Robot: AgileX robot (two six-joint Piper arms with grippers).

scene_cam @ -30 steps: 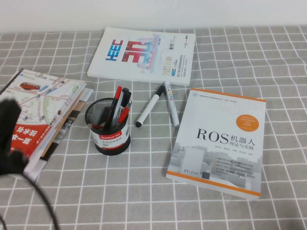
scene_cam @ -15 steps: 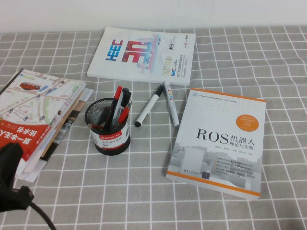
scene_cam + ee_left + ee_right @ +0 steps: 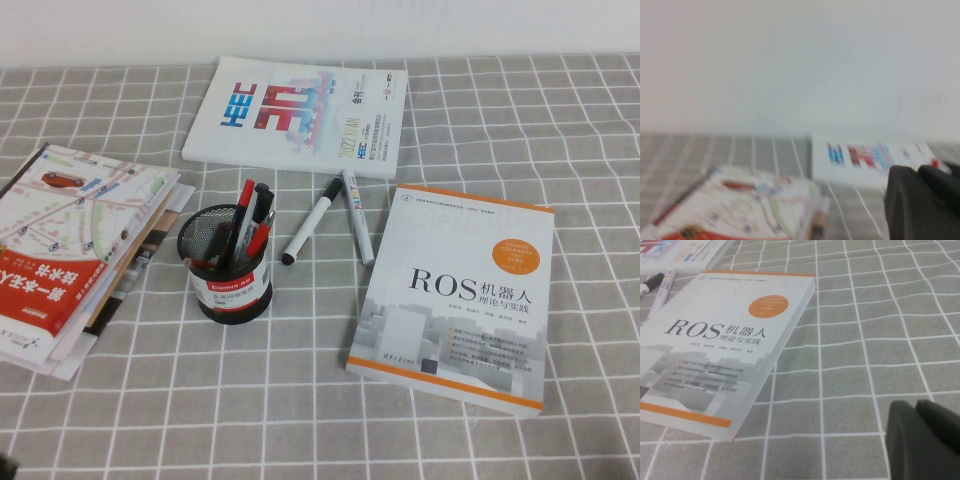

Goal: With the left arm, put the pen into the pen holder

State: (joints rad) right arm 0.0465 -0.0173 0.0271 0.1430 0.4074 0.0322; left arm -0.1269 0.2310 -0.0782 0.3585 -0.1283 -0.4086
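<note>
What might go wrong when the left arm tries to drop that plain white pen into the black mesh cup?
1. The pen lies close beside a lettered marker; the left gripper, now shut and off by the table's near left corner, might catch the wrong one.
2. The pen holder already holds red and black pens, which might block the way in.
3. The cup looks light; a nudge may tip it.

The right gripper hangs to the right of the ROS book.
</note>
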